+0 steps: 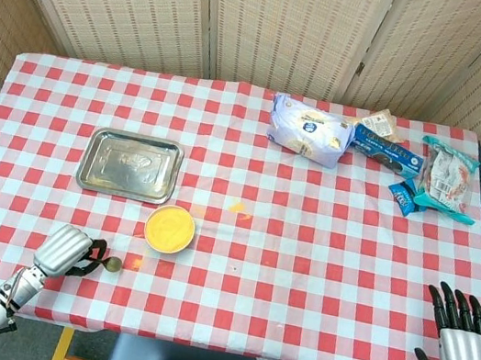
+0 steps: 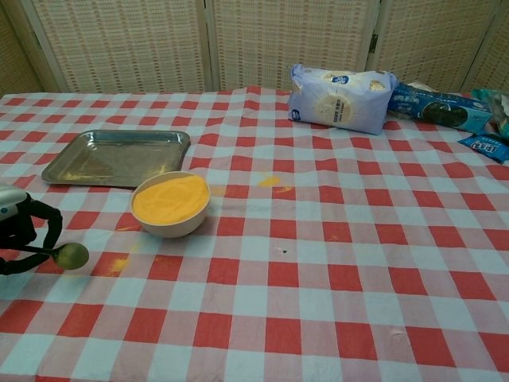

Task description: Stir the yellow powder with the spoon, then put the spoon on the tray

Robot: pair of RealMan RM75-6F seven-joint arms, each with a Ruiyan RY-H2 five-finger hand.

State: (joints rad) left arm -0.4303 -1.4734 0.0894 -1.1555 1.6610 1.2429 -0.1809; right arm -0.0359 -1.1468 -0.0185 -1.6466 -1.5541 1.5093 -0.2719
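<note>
A cream bowl (image 1: 169, 228) (image 2: 169, 203) filled with yellow powder stands near the table's front left. Behind it and to the left lies the empty metal tray (image 1: 129, 165) (image 2: 118, 157). My left hand (image 1: 65, 249) (image 2: 20, 227) is left of the bowl, low over the cloth, its dark fingers curled around the spoon's handle. The spoon's round bowl (image 1: 113, 263) (image 2: 73, 255) sticks out toward the powder bowl, apart from it. My right hand (image 1: 463, 345) hangs at the table's front right corner, fingers apart, holding nothing.
Spilled yellow powder (image 2: 118, 263) marks the cloth beside the bowl and further right (image 2: 270, 181). A pale blue bag (image 1: 310, 130) (image 2: 342, 97) and several snack packets (image 1: 446, 179) lie at the back right. A woven screen stands behind the table.
</note>
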